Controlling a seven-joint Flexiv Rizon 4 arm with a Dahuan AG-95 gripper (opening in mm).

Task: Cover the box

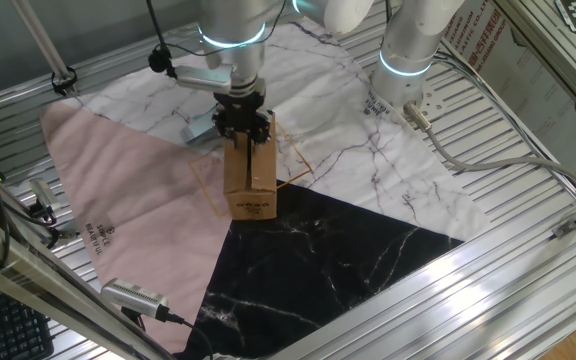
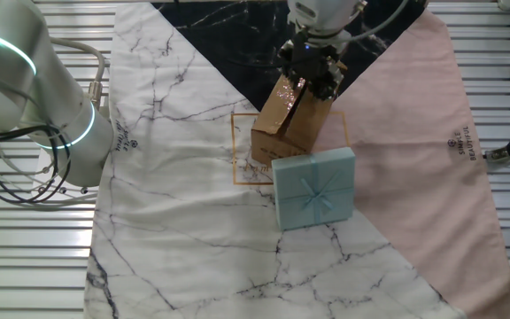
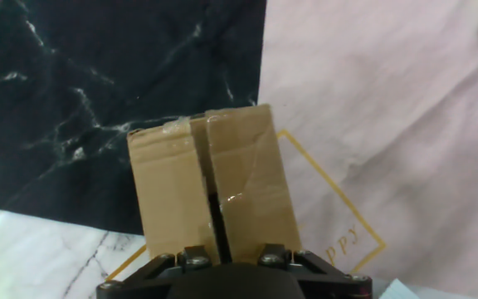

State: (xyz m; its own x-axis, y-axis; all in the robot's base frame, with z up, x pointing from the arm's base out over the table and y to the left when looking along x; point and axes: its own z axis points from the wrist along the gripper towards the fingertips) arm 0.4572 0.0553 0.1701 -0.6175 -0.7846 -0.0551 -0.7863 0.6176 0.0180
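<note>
We see a slatted metal table spread with three cloths that meet near its middle: a white marble-print cloth at the far side in one fixed view, a pale pink cloth on the left, and a black marble-print cloth at the near right. A thin gold square outline is printed where the cloths join. Our silver arm, ringed with a cyan light, reaches down over that spot. In the other fixed view a light blue gift box tied with a ribbon stands on its edge on the white cloth, just beside the carton on its near side. The small brown corrugated cardboard box stands on the gold outline, tilted rather than square to the table, with a dark printed label on the side facing one fixed view. In the hand view its top flaps lie folded shut, their seam running straight toward the camera, with clear tape across them. The black two-finger gripper sits right at the top of the box; its fingers stand partly open, but we cannot tell whether they grasp the cardboard.
</note>
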